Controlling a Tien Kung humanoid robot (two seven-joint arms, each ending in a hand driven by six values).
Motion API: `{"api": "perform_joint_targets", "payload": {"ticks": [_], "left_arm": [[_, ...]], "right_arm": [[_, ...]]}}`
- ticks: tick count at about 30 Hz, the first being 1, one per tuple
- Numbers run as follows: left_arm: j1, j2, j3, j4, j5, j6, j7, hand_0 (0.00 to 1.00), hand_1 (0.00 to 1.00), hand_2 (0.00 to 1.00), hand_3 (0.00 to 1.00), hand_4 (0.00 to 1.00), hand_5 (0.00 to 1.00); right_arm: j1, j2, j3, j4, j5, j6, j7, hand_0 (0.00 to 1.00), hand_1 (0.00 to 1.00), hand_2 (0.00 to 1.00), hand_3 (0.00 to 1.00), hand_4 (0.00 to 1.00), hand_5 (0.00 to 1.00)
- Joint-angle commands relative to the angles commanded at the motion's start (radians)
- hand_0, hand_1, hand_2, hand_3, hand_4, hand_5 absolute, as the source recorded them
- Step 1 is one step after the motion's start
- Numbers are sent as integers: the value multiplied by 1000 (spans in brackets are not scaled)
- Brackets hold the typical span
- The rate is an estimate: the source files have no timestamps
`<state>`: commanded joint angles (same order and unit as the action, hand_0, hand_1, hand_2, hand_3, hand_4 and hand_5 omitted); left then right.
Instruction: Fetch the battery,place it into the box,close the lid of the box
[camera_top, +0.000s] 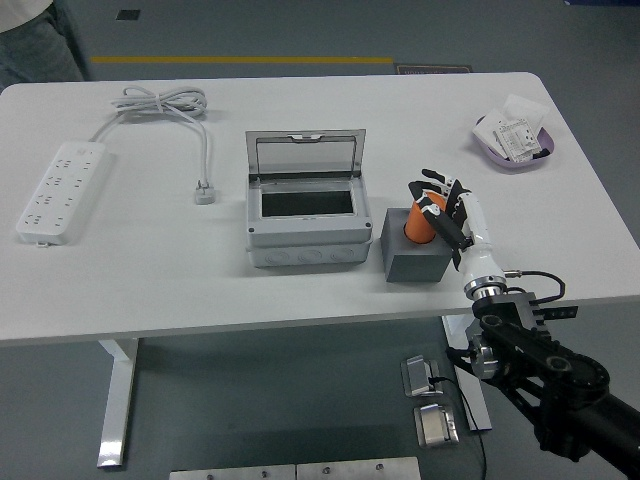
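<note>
**Now closing on the battery: risks from here**

Right now my right hand (440, 208) is wrapped round the orange battery (421, 218), fingers (428, 186) curled over its top and far side, thumb across its near side. Looks like contact, but whether the grip is firm I can't tell. The battery stands upright in its grey holder block (414, 258), just right of the open box (305, 208) on the white tabletop (150, 270). My left hand is out of view.

Risks, as I judge them:
- Grip sits high on the battery (mostly the upper part is covered). If I lift with a shallow hold it could slip out and roll off the tabletop's near edge.
- The battery sits in a socket. Pulling at an angle may drag the holder block along, or tip it toward the box.
- The box is just beside the holder, its lid (305, 153) standing up at the back. Swinging across low could knock the box wall; too far back could bump the lid shut before the battery is in.
- The box opening is narrow and dark, and its depth can't be read. Dropping the battery upright may leave it sticking out and block the lid.

Power strip (62, 190) and purple dish (515, 150) are well apart, so no concern there.
</note>
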<state>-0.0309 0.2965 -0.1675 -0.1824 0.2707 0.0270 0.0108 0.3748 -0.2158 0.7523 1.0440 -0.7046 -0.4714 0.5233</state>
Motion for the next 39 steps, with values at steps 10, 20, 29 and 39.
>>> {"api": "perform_joint_targets", "payload": {"ticks": [10, 20, 29, 39], "left_arm": [[-1, 1, -5, -1, 11, 1, -1, 604, 687, 626, 643, 706, 194], [0, 3, -6, -1, 18, 2, -2, 602, 687, 625, 642, 704, 191], [3, 6, -14, -3, 27, 2, -2, 600, 687, 624, 642, 703, 188], [3, 6, -26, -3, 34, 1, -3, 599, 687, 623, 642, 705, 183]], "right_arm": [[4, -4, -26, 3, -27, -22, -30, 638, 650, 666, 732, 842, 294], [9, -6, -50, 4, -42, -32, -55, 541, 632, 646, 700, 654, 118], [8, -8, -55, 7, -33, -36, -60, 510, 625, 636, 699, 639, 99], [10, -9, -52, 13, -28, -40, -67, 380, 474, 500, 619, 451, 68]]}}
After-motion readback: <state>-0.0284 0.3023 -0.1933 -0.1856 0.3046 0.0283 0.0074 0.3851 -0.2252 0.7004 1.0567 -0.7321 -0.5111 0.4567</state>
